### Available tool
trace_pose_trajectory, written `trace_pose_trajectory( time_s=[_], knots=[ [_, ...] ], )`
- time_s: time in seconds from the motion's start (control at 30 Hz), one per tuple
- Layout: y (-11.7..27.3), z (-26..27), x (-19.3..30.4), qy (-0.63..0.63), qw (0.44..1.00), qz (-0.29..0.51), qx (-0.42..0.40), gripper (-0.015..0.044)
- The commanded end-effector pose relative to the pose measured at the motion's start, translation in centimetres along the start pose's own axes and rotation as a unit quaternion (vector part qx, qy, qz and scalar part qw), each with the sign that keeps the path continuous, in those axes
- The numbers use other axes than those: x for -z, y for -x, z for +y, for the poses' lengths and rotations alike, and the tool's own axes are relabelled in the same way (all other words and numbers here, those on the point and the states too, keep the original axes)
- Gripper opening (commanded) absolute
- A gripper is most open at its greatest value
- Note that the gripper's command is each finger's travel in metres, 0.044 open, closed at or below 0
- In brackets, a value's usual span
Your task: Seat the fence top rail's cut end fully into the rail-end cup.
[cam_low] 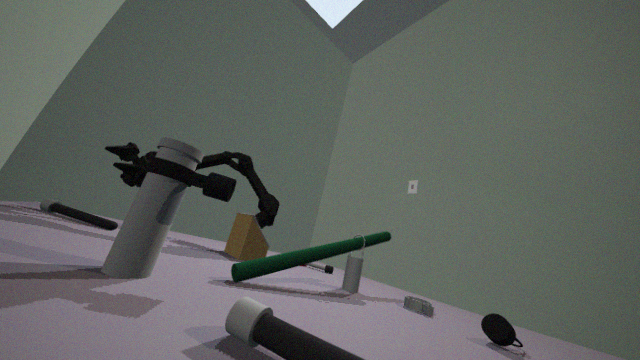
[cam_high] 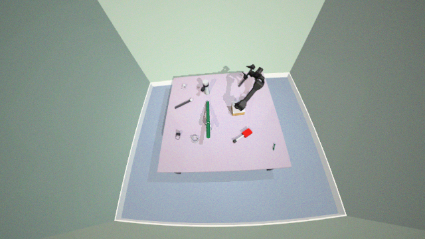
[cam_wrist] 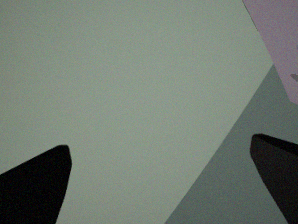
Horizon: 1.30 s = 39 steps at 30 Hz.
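Nearest the camera, a stick (cam_high: 182, 103) (cam_low: 305, 336) lies beside the post (cam_high: 207, 91) (cam_low: 140, 225), towards which the rail (cam_high: 208, 113) (cam_low: 300, 257) slopes down, apparently for want of the cup's (cam_high: 202, 89) (cam_low: 220, 187) support, the gripper (cam_high: 248, 71) (cam_low: 110, 156) (cam_wrist: 162, 149) wide open.

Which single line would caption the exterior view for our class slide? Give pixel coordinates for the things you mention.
A green rail (cam_high: 208, 114) (cam_low: 300, 257) slopes through the loop on a short post (cam_low: 352, 274), its lower end outside the big post's dark cup (cam_low: 219, 187).

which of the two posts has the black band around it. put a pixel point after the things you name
The big post (cam_high: 206, 90) (cam_low: 142, 230), the thick one with a cap; the thin short post (cam_low: 352, 274) carries the wire loop instead, with the green rail through it.
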<state>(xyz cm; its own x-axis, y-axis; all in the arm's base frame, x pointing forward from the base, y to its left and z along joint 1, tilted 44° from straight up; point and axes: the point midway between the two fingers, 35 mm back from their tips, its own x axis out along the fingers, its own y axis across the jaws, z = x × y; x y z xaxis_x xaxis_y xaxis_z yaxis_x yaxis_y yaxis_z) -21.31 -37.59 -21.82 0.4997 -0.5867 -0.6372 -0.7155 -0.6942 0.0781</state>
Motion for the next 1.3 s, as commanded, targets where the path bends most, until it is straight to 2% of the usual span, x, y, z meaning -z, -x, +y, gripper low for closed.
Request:
trace_pose_trajectory(
  time_s=[0.0, 0.23, 0.43, 0.63, 0.97, 1.27],
  knots=[
    [-0.1, 0.0, 0.3, 0.006, 1.000, 0.000, 0.003, 0.0426],
    [-3.9, -2.9, 10.1, 0.222, 0.971, 0.016, 0.093, 0.0440],
    [-6.5, -8.1, 17.8, 0.374, 0.911, 0.037, 0.171, 0.0440],
    [-7.6, -12.4, 22.5, 0.475, 0.851, 0.062, 0.218, 0.0440],
    [-7.3, -25.2, 32.5, 0.713, 0.607, 0.180, 0.301, 0.0440],
    [-3.9, -36.5, 37.3, 0.819, 0.369, 0.291, 0.330, 0.0440]
  ],
)
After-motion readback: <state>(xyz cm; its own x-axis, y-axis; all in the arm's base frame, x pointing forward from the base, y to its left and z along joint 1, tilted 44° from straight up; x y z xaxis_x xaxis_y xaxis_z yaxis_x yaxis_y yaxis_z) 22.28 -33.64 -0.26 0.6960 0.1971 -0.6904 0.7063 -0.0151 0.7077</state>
